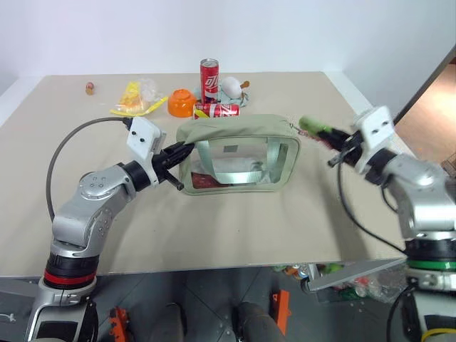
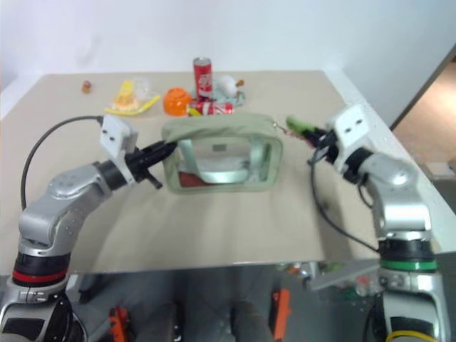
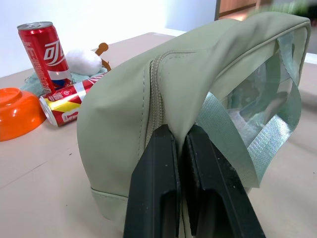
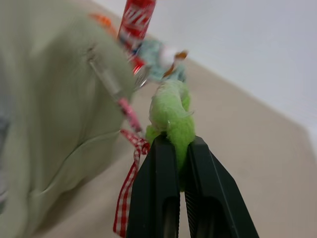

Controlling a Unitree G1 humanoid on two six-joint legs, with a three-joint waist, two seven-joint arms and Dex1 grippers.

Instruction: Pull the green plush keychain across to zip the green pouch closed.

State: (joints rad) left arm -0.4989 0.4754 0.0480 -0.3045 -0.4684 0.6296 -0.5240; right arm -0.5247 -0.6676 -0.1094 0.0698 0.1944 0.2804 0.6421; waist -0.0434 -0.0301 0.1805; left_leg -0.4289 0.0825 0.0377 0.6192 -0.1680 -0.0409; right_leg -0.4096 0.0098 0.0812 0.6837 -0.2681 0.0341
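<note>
Zip at the pouch's right end; both grippers clamped, one anchoring, one on the puller.

Surface (image 1: 285,228): beige, carries the pouch (image 1: 235,132) at centre, clear window toward the robot, zipper along the top. Behind it stand a can (image 1: 209,76), a second can lying down (image 1: 217,110), an orange bowl (image 1: 182,102) and a yellow bag (image 1: 132,100), all well apart from the work. Left gripper (image 3: 181,144): fingers pressed together on the fabric of the pouch's left end, beside the zipper seam, probably to brace the pouch against the pull. Right gripper (image 4: 179,148): pinching the keychain (image 4: 171,116) just off the pouch's right top corner, its clasp and a red-checked ribbon (image 4: 126,191) leading to the zipper pull. Judgement: the zip looks closed, the slider at the end of its run.
</note>
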